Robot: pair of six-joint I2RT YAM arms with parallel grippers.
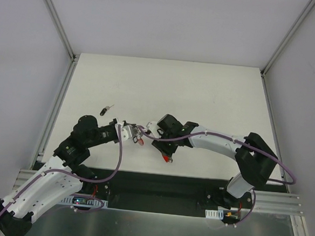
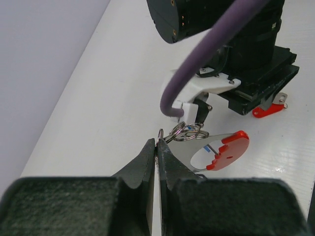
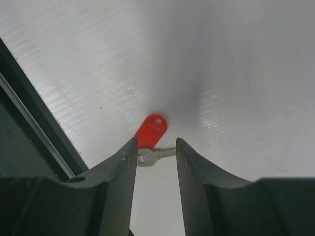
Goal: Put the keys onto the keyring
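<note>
- The white bench [image 1: 203, 89] carries everything. The two arms meet near its middle, toward the near edge.
- The right arm [image 1: 221, 141] reaches in from the right and the left arm [image 1: 86, 137] from the left, their wrists almost nose to nose.
- The right gripper [image 3: 155, 141] hangs over the bench with its jaws partly apart and holds nothing.
- The red key [image 3: 152, 130] lies flat on the bench just beyond that gap. Its red head points away from the gripper, and its silver part lies crosswise between the fingertips. It looks free of both fingers, though contact with the left one cannot be ruled out.
- The right arm is plainly nearer this key, so a fresh pick would fall to it. As I judge it, the crosswise metal calls for a grip on the head.
- The left gripper [image 2: 157, 145] is pinched tight on the keyring [image 2: 187, 132], held well above the bench with its red clip [image 2: 229, 150] trailing toward the right arm.
- The black key [image 1: 104, 112] lies alone further back on the left, well apart from both grippers.
- A blue key cannot be made out.
</note>
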